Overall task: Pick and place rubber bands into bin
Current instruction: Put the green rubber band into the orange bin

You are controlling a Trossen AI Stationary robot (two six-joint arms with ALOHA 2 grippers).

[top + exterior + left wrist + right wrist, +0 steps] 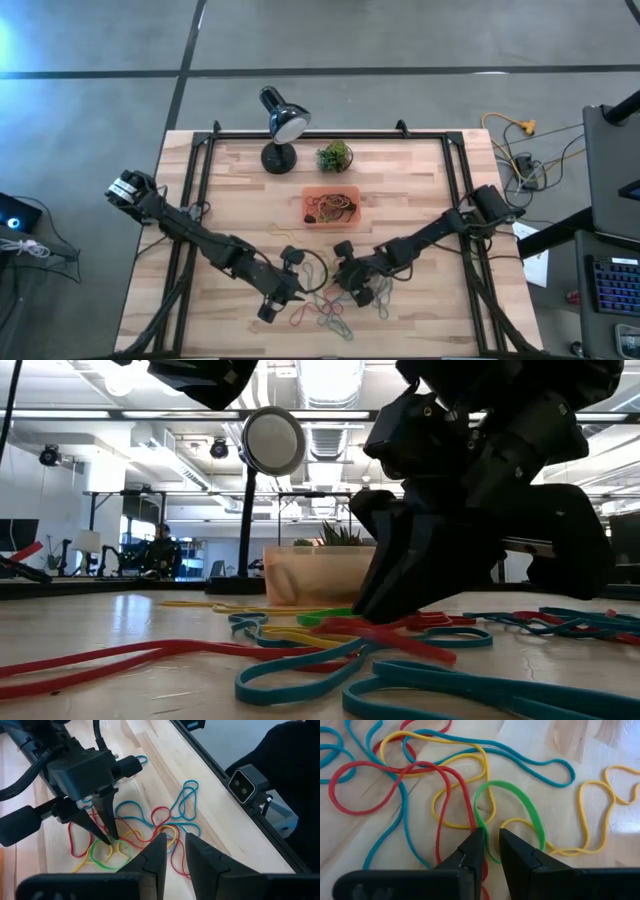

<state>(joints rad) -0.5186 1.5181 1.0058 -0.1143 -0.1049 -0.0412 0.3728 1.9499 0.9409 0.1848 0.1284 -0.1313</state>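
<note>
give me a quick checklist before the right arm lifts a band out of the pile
1. Right tool down on the rubber bands: ok, its tips sit among them.
2. Green band clamped: not ok. A strand lies between the jaws, which stand narrowly apart.
3. One band only: not ok. The red band runs against one finger and crosses others.
4. Left tool out of the way: ok. It is beside the pile, apart from the right tool, holding nothing.
5. Bin ready: ok. It sits flat beyond the pile with some bands in it.
</note>
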